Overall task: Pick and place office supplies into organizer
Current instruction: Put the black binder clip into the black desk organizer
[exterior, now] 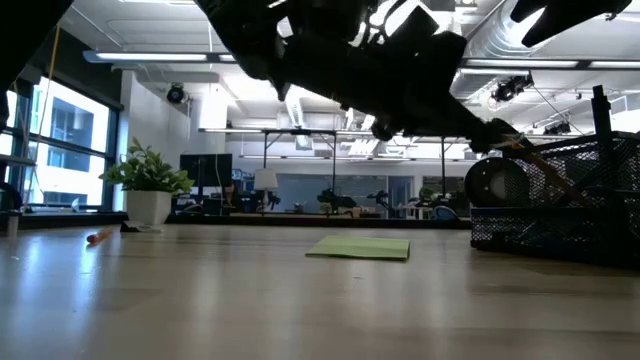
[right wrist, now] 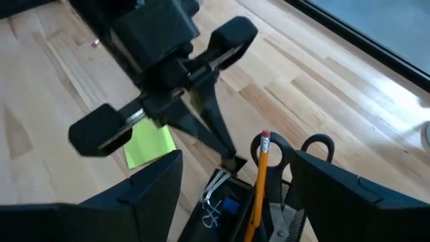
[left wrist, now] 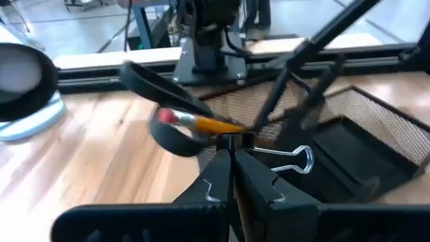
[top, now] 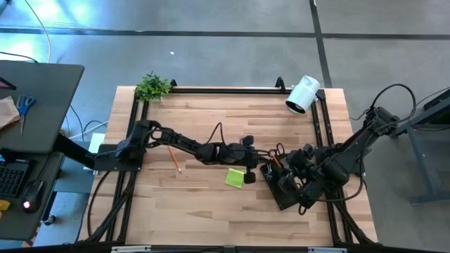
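Black binder clip (left wrist: 232, 141) is being pinched by the left gripper (left wrist: 232, 158), fingers pressed together on it, just above the organizer (left wrist: 363, 144) tray. Right gripper (right wrist: 235, 195) is being held spread beside it. Risk: 2 grippers crowding, clip snagging pencil (left wrist: 201, 123) or scissors (right wrist: 316, 146) farther in.

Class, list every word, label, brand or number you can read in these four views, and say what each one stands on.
None: no readable text appears in any view.
Lime-green sticky-note pad: blank.
Black mesh organizer: no label visible.
White camera: no legible marking.
Orange pencil in the organizer: no legible print.
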